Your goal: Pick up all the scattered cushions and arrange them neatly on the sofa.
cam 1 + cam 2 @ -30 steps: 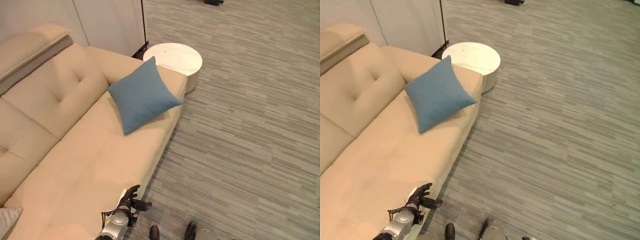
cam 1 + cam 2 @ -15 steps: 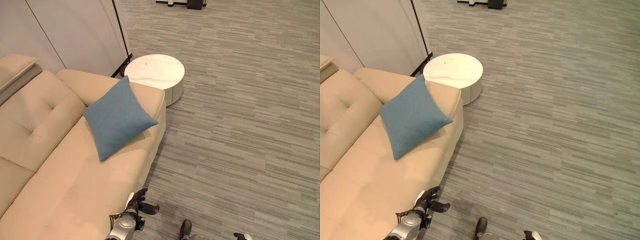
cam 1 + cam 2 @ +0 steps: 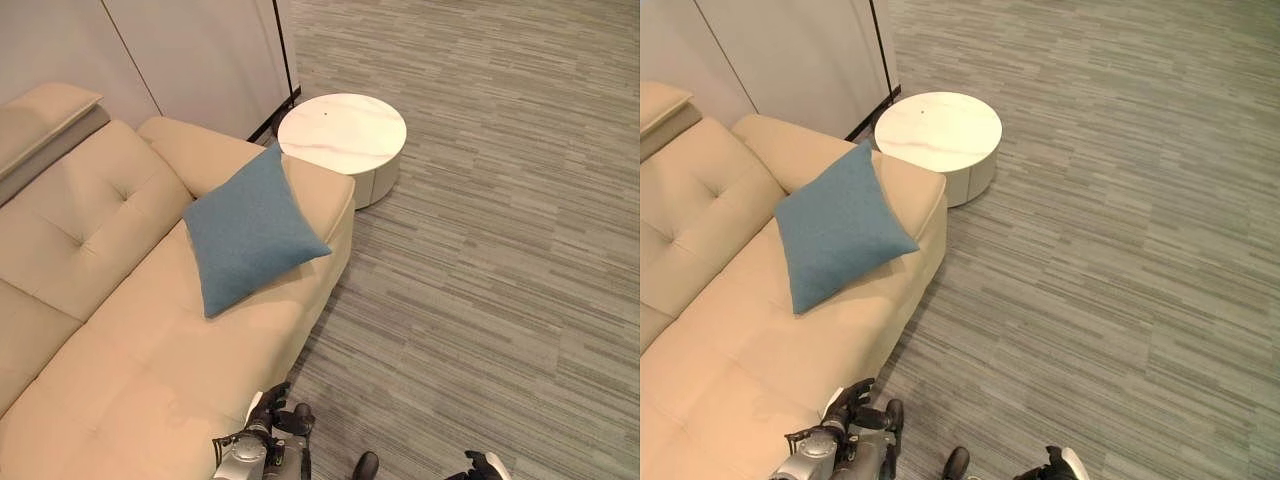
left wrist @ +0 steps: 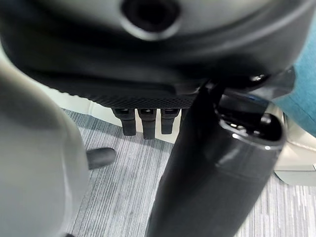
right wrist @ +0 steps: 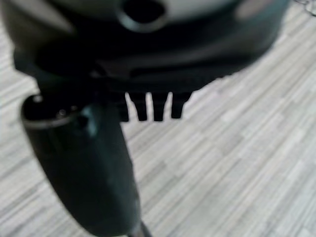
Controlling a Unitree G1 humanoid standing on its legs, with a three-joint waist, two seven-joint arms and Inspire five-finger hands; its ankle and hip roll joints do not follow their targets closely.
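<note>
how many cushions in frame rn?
1. A blue cushion lies on the beige sofa seat, leaning against the armrest nearest the round white side table. Others may lie outside the frame.

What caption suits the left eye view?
Blue cushion leaning on the sofa arm, round white table beside it.

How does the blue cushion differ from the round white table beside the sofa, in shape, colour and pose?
The blue cushion is square with pointed corners; the round white table is a low drum with a flat circular top. The cushion is a plain muted blue, while the table top is white with faint veins. The cushion leans tilted against the sofa armrest, one corner up; the table stands level on the floor just past that armrest. Neither hand touches either of them.
</note>
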